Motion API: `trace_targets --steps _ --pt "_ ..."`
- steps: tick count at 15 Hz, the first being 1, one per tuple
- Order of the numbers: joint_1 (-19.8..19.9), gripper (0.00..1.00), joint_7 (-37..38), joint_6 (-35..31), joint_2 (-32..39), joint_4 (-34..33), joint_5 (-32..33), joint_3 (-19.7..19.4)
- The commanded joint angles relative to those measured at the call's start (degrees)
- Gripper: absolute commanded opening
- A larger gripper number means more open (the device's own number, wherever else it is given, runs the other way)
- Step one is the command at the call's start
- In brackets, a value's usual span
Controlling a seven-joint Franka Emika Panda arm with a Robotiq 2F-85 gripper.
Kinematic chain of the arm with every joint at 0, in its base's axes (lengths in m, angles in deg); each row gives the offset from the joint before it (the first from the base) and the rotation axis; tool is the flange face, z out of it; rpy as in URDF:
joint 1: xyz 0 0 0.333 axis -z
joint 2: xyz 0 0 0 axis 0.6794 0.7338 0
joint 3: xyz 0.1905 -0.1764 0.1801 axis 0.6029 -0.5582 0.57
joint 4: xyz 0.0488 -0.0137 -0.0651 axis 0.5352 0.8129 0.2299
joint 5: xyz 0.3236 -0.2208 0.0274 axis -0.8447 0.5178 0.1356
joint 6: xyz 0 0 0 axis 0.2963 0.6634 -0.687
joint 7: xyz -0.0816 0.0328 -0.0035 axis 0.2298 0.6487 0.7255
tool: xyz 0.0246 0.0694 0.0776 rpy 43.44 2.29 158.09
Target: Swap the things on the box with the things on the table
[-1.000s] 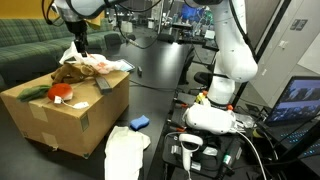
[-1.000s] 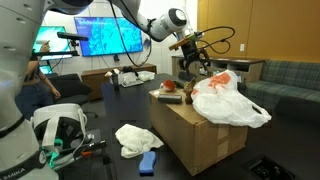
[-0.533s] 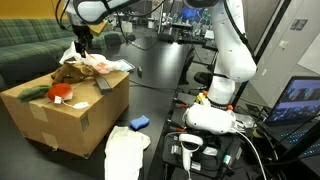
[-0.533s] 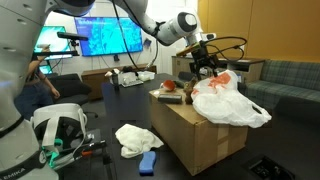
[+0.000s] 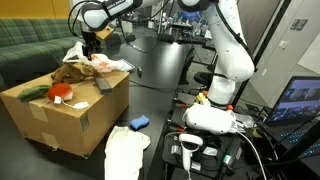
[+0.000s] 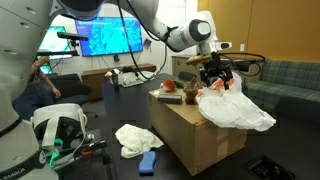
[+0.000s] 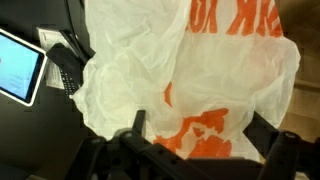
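A green sofa stands some way from the end effector, along the room's edge. In an exterior view it runs behind the end effector under a tan wall. A big screen glows blue well apart from the end effector, across the room. Cluttered desks stand beyond it in dim indoor light. A lit monitor sits far off, close to the camera.

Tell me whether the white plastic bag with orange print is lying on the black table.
No, the white plastic bag lies on top of the cardboard box, not on the lower dark surface.
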Motion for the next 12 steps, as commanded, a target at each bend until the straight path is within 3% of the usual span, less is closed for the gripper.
trace_targets --steps 1,7,9,12 --pt "2.8 1.0 -6.2 0.5 3.5 -3.9 -5.5 1.2" --pt "5.5 1.0 -12.5 4.4 8.5 -8.4 -10.7 1.8" --pt "5.7 0.74 -13.6 5.6 9.6 -9.6 -11.1 1.7" --pt "6.0 0.51 -14.5 6.4 9.9 -9.9 -11.1 1.5"
